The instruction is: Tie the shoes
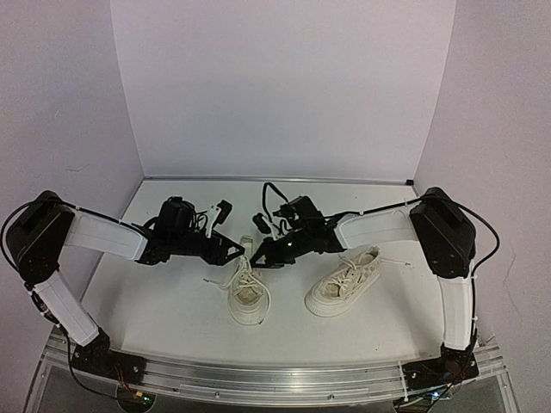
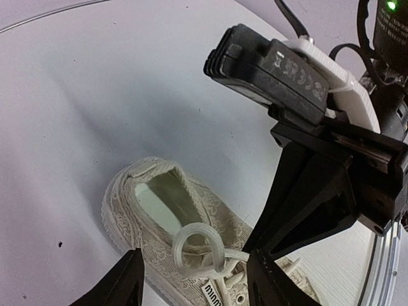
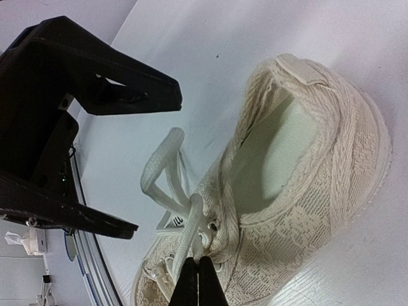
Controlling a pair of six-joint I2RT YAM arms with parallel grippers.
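Observation:
Two cream canvas shoes lie on the white table, one (image 1: pixel 248 297) at centre and the other (image 1: pixel 343 286) to its right. Both grippers meet over the laced front of the centre shoe (image 2: pixel 153 210). My left gripper (image 2: pixel 194 256) is open, its black fingers (image 2: pixel 127 280) either side of an upright lace loop (image 2: pixel 197 239) without touching it. My right gripper (image 3: pixel 198 261) is shut, pinching a white lace strand (image 3: pixel 190 233) just above the shoe's top eyelets. The shoe (image 3: pixel 319 166) fills the right wrist view, with the left gripper's open fingers (image 3: pixel 127 89) beside the loop (image 3: pixel 159 166).
White walls close in the table at the back and both sides. An aluminium rail (image 1: pixel 275 379) runs along the near edge, between the arm bases. The right arm's black wrist housing (image 2: pixel 274 70) is to the right of the left gripper.

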